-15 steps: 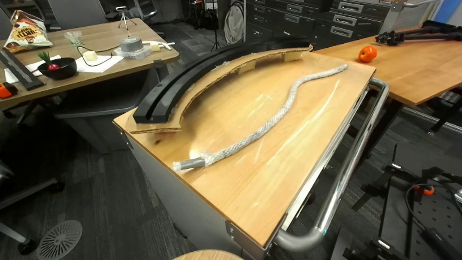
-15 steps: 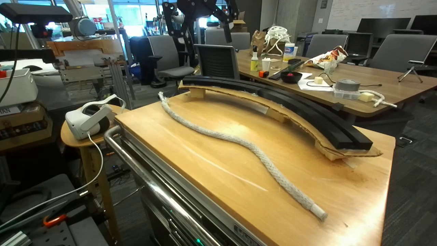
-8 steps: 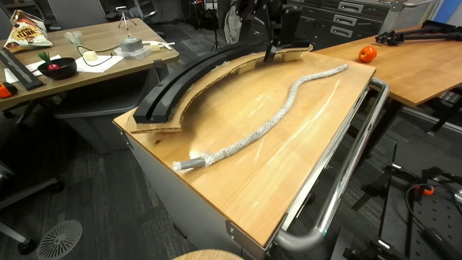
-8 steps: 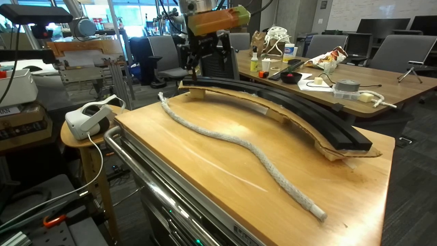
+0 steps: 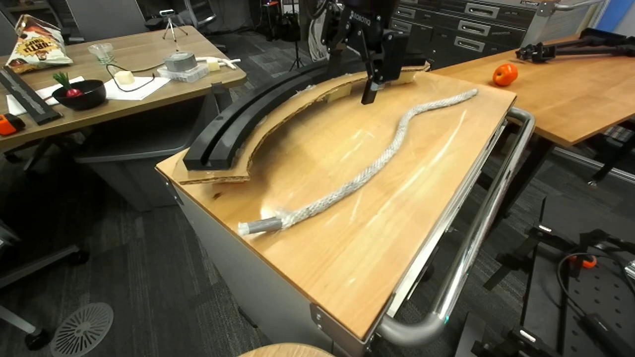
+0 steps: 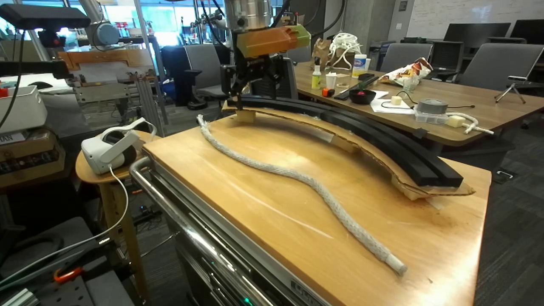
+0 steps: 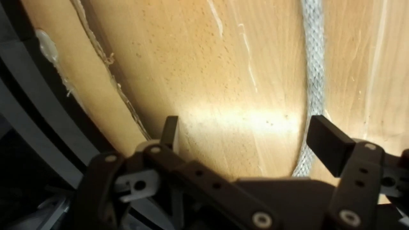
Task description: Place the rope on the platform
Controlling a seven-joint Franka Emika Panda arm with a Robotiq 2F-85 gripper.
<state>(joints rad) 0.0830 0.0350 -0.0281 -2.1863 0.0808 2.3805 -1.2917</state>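
- Since the earlier frames the Robotiq gripper (image 7: 246, 135) had come in and dropped lower towards the wooden tabletop (image 5: 347, 258); braided grey rope (image 5: 369, 171) and grooved black track platform (image 5: 225, 144) had not visibly shifted.
- Hand: jaws spread wide, nothing grasped; mostly bare wood showed between the fingers (image 7: 329, 143) in the wrist view.
- Rope: lay whole on the tabletop in a loose S, grey tape (image 5: 265, 224) round one end, apart from the platform.
- Platform: stood raised on its cardboard base (image 7: 91, 83), no rope on it.
- Wrist view: rope passed under the finger at the right, partly hidden, a strip showing just inside the gap; both exterior views suggested the finger hung above, not touching.
- Reading: approach only, picking not begun. Gripper seemed to want a sideways shift to straddle the rope; a straight drop risked pinning it. Limp rope looked likely to sag, so laying it probably called for several grips.
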